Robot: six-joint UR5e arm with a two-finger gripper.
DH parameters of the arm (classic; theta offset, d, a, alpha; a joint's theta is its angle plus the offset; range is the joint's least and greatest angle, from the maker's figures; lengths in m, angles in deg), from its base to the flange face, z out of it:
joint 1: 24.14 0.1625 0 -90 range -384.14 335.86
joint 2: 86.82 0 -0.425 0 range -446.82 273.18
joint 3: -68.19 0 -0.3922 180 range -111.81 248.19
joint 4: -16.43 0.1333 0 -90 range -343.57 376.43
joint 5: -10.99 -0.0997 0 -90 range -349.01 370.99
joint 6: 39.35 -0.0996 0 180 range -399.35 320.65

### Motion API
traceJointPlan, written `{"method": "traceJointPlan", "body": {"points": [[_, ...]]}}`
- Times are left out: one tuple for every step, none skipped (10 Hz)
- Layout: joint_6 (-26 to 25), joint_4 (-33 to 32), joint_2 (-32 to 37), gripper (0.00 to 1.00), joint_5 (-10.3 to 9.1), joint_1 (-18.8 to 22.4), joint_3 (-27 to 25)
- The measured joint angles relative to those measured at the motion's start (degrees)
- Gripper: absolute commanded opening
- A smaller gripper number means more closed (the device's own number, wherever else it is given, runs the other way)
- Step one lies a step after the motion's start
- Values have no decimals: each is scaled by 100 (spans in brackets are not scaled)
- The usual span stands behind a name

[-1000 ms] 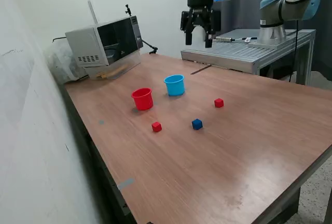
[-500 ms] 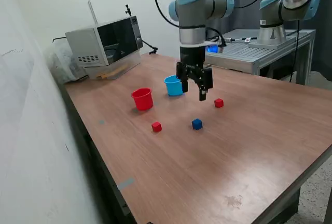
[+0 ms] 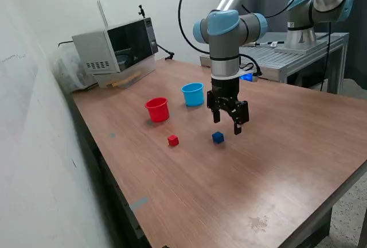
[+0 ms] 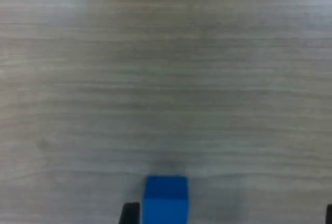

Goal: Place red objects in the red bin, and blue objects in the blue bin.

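Since half a second ago my arm has swung toward the exterior view's right and dropped lower; my claw (image 3: 227, 121) now hangs just above the table (image 3: 275, 162), fingers spread, nothing between them. One red cube that lay by the blue cup's right earlier no longer shows; my arm stands where it was, so I cannot tell where it sits now.

Blue cube (image 3: 218, 137): on the table just beside my fingertips, toward the exterior view's left and a little nearer the camera. Not touched. Wrist view shows the same blue cube (image 4: 165, 199) close under the camera, with a dark fingertip (image 4: 130, 213) beside it and bare wood grain beyond.

Red cube (image 3: 172, 140): farther to the exterior view's left, well apart from the blue one, lying free.

Red cup (image 3: 157, 109): upright, behind the red cube. Blue cup (image 3: 193, 94): upright, just right of the red cup and behind my claw. Inside of either cup not visible.

Microwave (image 3: 114, 46): far corner of the table, against the wall.
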Motion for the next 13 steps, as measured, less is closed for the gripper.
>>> {"method": "traceJointPlan", "body": {"points": [[-2,-26,-59,100,-1,20,37],[-1,-42,-116,100,-1,20,68],[1,-51,-163,100,0,-2,94],[6,-57,-192,100,0,-42,115],[9,-62,-212,100,1,-98,129],[14,-74,-224,100,-1,-153,135],[20,-89,-229,100,-4,-190,137],[25,-100,-231,100,-6,-210,137],[31,-105,-242,100,-7,-219,136],[38,-121,-261,0,-8,-222,129],[43,-150,-284,0,-8,-224,121],[46,-177,-305,0,-8,-225,113],[55,-193,-319,0,-8,-226,111]]}}
